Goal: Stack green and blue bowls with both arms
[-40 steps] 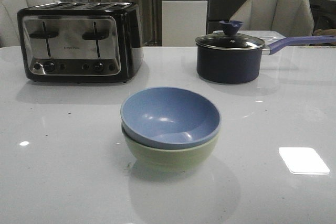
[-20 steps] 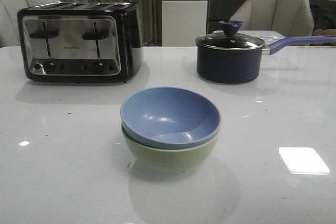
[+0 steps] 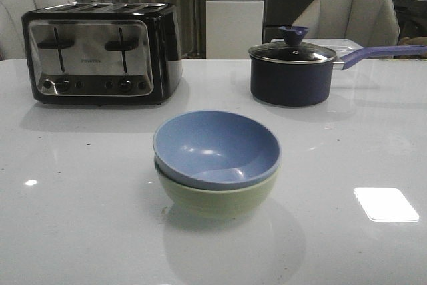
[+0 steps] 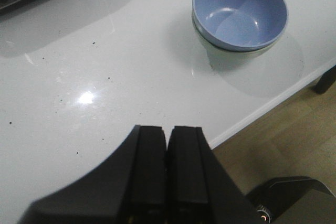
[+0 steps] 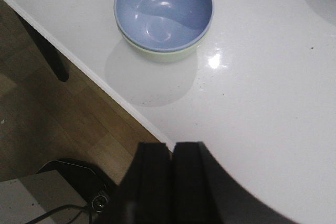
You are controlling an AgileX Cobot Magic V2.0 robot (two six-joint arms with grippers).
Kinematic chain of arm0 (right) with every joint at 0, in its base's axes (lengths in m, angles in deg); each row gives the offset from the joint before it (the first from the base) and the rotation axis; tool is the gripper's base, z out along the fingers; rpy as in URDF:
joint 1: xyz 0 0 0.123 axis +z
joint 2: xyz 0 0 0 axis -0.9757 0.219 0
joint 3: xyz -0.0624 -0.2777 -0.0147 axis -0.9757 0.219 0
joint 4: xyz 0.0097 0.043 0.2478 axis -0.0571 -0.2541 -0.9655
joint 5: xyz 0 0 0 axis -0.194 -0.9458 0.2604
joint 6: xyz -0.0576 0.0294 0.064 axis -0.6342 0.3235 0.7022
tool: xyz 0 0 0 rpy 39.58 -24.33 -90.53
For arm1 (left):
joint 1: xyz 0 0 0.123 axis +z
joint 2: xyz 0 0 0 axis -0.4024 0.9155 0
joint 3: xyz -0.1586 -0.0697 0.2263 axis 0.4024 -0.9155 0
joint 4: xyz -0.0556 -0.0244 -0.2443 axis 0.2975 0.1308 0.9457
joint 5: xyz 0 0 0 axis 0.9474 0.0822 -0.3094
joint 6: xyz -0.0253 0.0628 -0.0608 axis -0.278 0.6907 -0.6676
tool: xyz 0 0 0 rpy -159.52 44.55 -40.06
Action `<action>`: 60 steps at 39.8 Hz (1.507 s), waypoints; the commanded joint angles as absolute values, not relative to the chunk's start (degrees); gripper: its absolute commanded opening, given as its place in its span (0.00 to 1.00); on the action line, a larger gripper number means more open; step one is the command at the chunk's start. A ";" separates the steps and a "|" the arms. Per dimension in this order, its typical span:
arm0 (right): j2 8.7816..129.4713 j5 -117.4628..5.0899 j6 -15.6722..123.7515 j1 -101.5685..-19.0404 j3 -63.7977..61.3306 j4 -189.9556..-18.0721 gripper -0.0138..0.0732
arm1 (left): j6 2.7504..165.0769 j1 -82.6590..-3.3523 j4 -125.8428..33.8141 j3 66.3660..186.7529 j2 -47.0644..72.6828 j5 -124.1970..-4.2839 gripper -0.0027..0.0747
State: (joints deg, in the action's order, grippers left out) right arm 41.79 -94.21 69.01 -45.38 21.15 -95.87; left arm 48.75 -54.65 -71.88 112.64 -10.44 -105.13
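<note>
the blue bowl (image 3: 217, 148) sits nested in the green bowl (image 3: 217, 195) mid-table (image 3: 80, 218). left gripper (image 4: 167, 182) and right gripper (image 5: 172, 182) fingers closed, empty, well apart from it. only a stray arm sweep could topple the stack.

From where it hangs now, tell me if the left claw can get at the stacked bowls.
Probably yes. The left claw is shut and holds nothing, and only bare table lies between it and the blue bowl nested in the green bowl. It would have to open first.
</note>
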 commanded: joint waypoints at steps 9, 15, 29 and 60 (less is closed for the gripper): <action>41.88 -90.80 69.12 -45.37 19.68 -95.75 0.19 | 48.28 -40.39 -72.19 105.63 -23.67 -84.12 0.16; 41.88 -90.80 69.12 -45.37 19.68 -95.75 0.19 | 48.28 -32.50 -70.66 91.97 -33.49 -65.49 0.16; 41.88 -90.80 69.12 -45.37 19.68 -95.75 0.19 | 48.28 -23.96 -66.40 71.28 -46.19 -51.41 0.16; 41.86 -90.99 69.12 -45.37 19.68 -95.75 0.19 | 48.54 -26.22 -66.40 68.60 -46.07 -46.16 0.16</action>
